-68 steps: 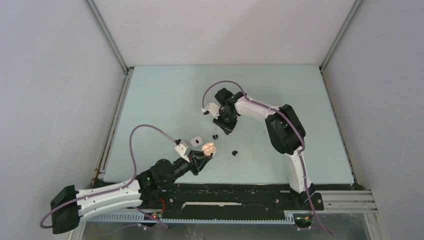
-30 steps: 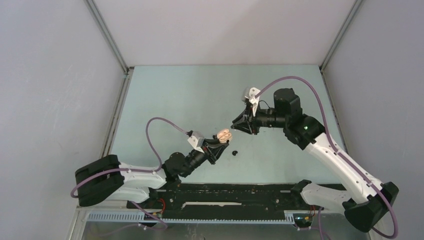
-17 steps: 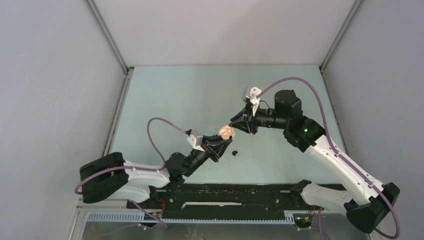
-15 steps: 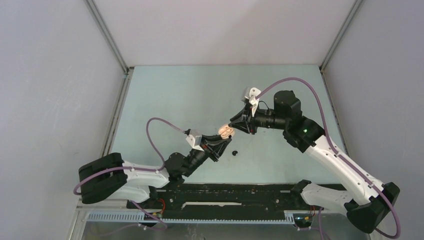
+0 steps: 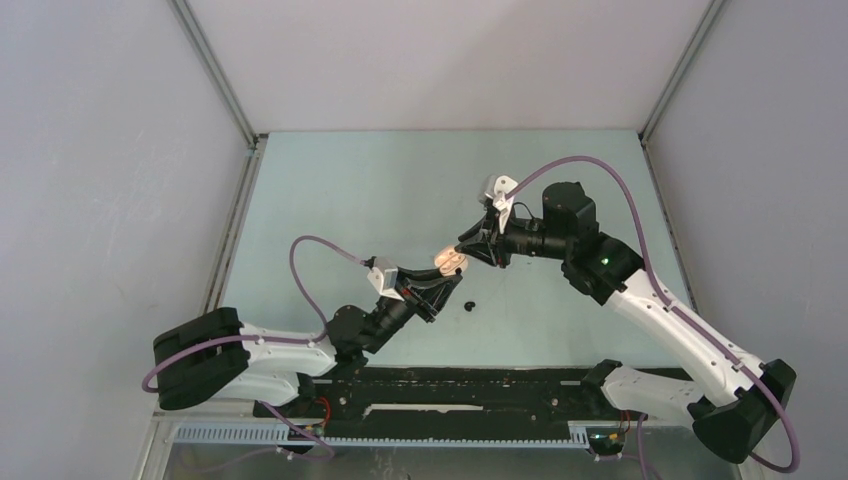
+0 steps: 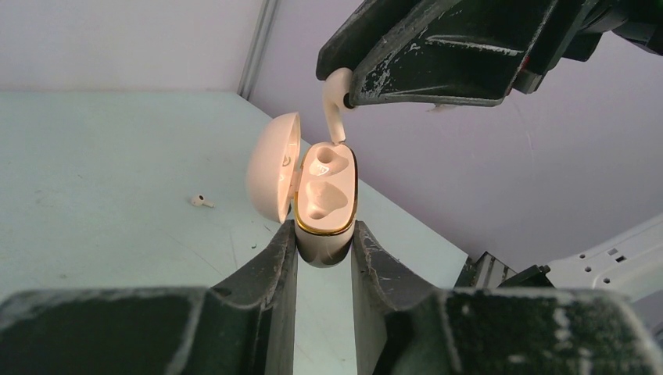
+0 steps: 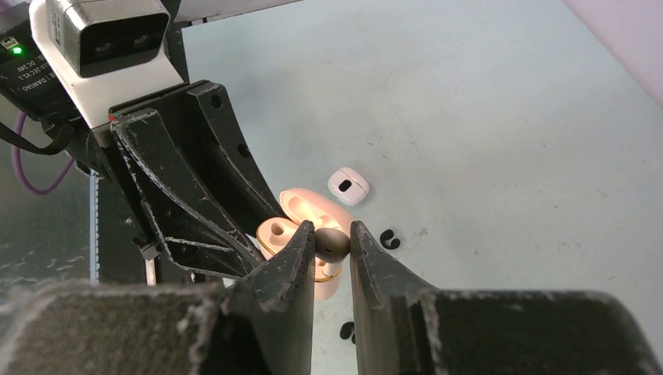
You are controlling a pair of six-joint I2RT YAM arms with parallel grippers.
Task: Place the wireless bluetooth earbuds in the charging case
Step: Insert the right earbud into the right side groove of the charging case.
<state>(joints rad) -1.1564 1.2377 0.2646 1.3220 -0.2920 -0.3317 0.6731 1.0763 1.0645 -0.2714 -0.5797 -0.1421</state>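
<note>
Left gripper (image 6: 323,234) clamps the open beige charging case (image 6: 324,199) by its base, lid swung left. Right gripper (image 7: 332,234) pinches a beige earbud (image 6: 336,101), stem tip at the case's far socket. Two black earbuds lie on the table (image 5: 350,180) toward its near edge.

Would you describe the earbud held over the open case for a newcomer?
Over the middle of the table, the left gripper holds an open beige case. The right gripper pinches the earbud at its mouth: beige, stemmed, unlike the black earbuds below.
</note>
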